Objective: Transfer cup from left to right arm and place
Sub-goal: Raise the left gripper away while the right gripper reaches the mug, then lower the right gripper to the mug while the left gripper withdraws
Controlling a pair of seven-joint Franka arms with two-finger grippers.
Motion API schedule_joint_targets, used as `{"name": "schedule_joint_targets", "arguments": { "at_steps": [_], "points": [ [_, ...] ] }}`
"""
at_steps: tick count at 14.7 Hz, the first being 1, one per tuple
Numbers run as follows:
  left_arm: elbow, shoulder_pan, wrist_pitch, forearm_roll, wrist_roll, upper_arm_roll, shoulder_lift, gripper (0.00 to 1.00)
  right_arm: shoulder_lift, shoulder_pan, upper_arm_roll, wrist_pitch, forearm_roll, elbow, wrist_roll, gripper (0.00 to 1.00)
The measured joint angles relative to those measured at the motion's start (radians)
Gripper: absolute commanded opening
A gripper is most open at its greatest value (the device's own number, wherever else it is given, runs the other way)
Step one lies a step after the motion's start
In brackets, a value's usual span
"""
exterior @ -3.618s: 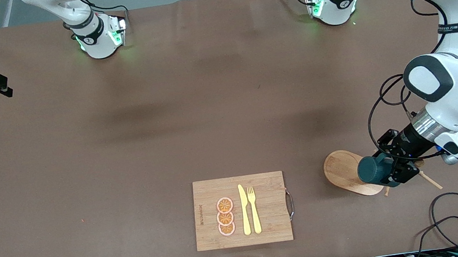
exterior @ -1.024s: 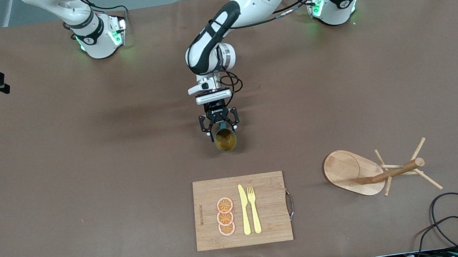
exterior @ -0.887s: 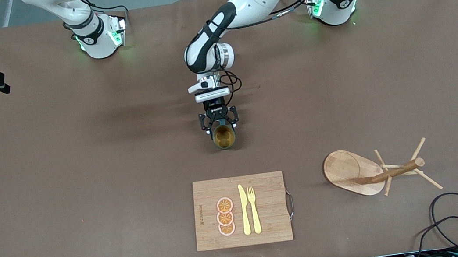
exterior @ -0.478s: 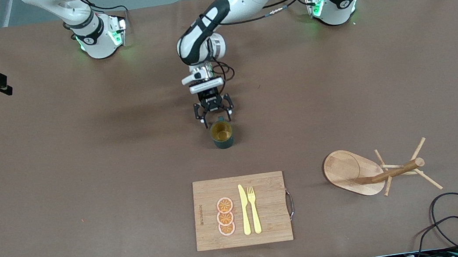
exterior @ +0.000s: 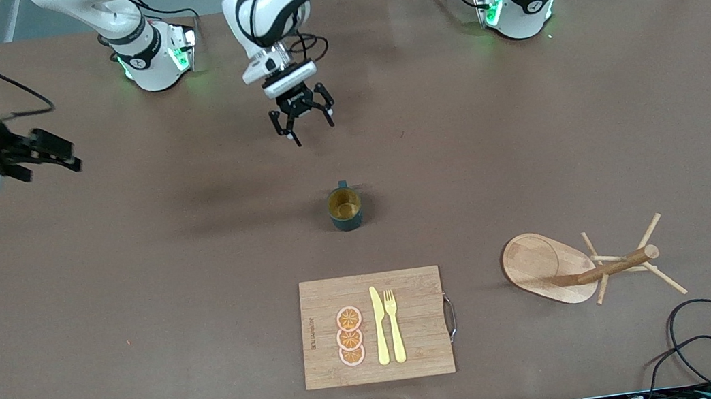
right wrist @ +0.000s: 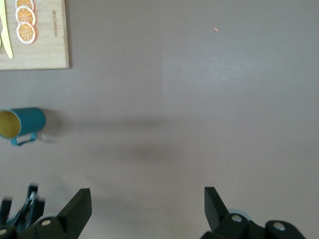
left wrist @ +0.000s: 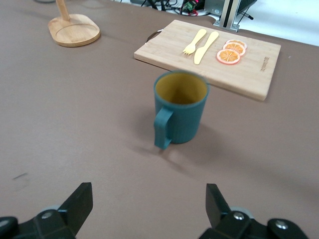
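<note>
The right gripper [right wrist: 144,211], jaws wide, hangs above bare table [right wrist: 199,99] well away from the cup [right wrist: 22,124].

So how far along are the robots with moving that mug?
About halfway, it seems. The cup stands upright on the table mid-way, farther from the front camera than the cutting board. The left gripper hangs open above the table, holding nothing. The right gripper, also open, has yet to grasp and place it.

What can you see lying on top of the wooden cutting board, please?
On the cutting board lie three orange slices in a row, with a yellow knife and a yellow fork side by side next to them. Nothing covers them; what the slices hide underneath cannot be seen.
</note>
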Motion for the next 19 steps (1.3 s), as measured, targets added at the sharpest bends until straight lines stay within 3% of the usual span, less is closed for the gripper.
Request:
{"name": "schedule_joint_targets", "arguments": {
  "at_steps": [3,6,13,19],
  "points": [
    [0.105,0.091,-0.006,-0.187,0.24,0.01,-0.131,1.0,0.034,0.086,0.002,0.17,0.001,-0.096,0.122,1.0],
    [0.118,0.263,-0.006,-0.336,0.493,0.011,-0.248,1.0,0.086,0.159,0.004,0.279,0.001,-0.131,0.227,1.0],
    [0.119,0.64,-0.006,-0.564,1.085,0.011,-0.317,1.0,0.244,0.37,0.005,0.491,0.001,-0.118,0.586,1.0],
    [0.12,0.955,-0.079,-0.763,1.557,0.011,-0.442,1.0,0.443,0.493,0.004,0.62,0.001,-0.027,0.8,1.0]
  ]
}}
